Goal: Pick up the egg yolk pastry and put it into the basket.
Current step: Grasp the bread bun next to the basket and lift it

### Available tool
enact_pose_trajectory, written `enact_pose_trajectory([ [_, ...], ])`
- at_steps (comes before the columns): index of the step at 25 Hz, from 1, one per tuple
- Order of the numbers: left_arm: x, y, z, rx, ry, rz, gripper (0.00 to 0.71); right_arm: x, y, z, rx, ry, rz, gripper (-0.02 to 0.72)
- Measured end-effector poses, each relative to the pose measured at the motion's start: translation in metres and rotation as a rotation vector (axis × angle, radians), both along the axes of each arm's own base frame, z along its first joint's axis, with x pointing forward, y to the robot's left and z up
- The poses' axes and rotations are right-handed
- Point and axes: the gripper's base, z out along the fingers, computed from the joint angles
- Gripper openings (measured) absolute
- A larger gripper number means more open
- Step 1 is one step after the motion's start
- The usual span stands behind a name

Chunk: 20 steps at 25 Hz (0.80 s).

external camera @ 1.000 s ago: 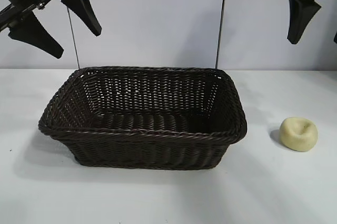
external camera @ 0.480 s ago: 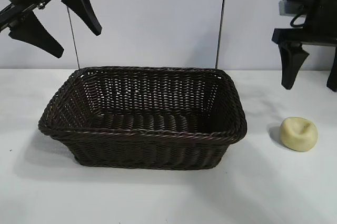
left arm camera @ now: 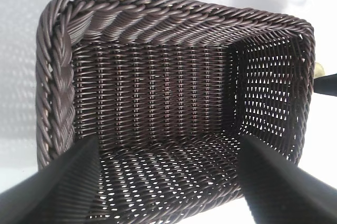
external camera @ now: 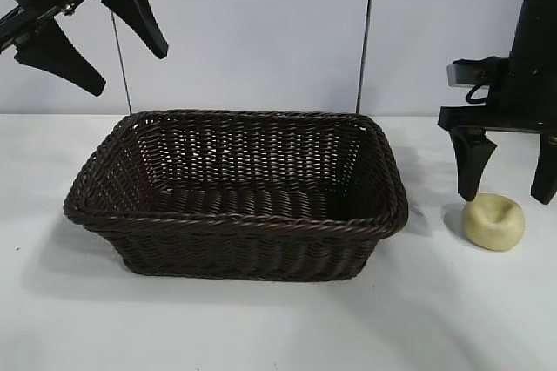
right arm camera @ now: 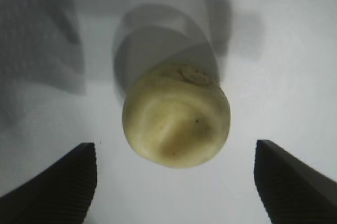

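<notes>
Above the egg yolk pastry (external camera: 493,222), at the right side of the table (external camera: 261,327), the right gripper (external camera: 506,181) is seen pointing straight down with its two fingers spread wide apart and nothing held between them. Compared with a second earlier, when only its fingertips showed near the top of the exterior view, it has been lowered a long way, so that one fingertip now hangs just beside the pastry's near-basket edge and the other just beyond its far edge. From the right wrist view the pastry (right arm camera: 176,124) is framed between the ribbed fingers (right arm camera: 60,182), somewhat ahead of the fingertips rather than squarely between them, and no contact can be made out. The pastry itself has not been shifted; it lies dimple-up on the bare table, just beside the right end of the basket (external camera: 235,214) and outside it. The descent is judged to be the approach for the pick, with a little more lowering and then a closing still needed before any lift. Further out, the basket has stayed in place at the middle of the table, with nothing seen inside it in the left wrist view (left arm camera: 158,19). The left gripper (external camera: 96,36) has been kept parked high above the basket's left end, fingers apart, unchanged.
</notes>
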Motion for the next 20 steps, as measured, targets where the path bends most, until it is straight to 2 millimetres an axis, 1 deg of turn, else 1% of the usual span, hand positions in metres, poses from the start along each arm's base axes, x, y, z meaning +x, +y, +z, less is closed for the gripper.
enact_pose_trajectory([
  [7,0.0,0.0,0.0,0.0,0.0,0.0,0.531,0.003,0.0,-0.023,-0.005,0.036,-0.003,0.582],
  [8,0.0,0.0,0.0,0.0,0.0,0.0,0.531,0.003,0.0,-0.024,-0.005,0.039,-0.003,0.559],
  [10,0.0,0.0,0.0,0.0,0.0,0.0,0.531,0.004,0.0,-0.027,-0.005,0.042,-0.004,0.473],
  [13,0.0,0.0,0.0,0.0,0.0,0.0,0.531,0.004,0.0,-0.027,-0.005,0.042,-0.004,0.288],
  [14,0.0,0.0,0.0,0.0,0.0,0.0,0.531,0.004,0.0,-0.027,-0.005,0.042,-0.004,0.251],
  [16,0.0,0.0,0.0,-0.001,0.0,0.0,0.531,0.004,0.0,-0.027,-0.005,0.042,-0.004,0.206],
  [20,0.0,0.0,0.0,-0.001,0.0,0.0,0.531,0.003,0.0,-0.026,-0.006,0.047,-0.004,0.187],
])
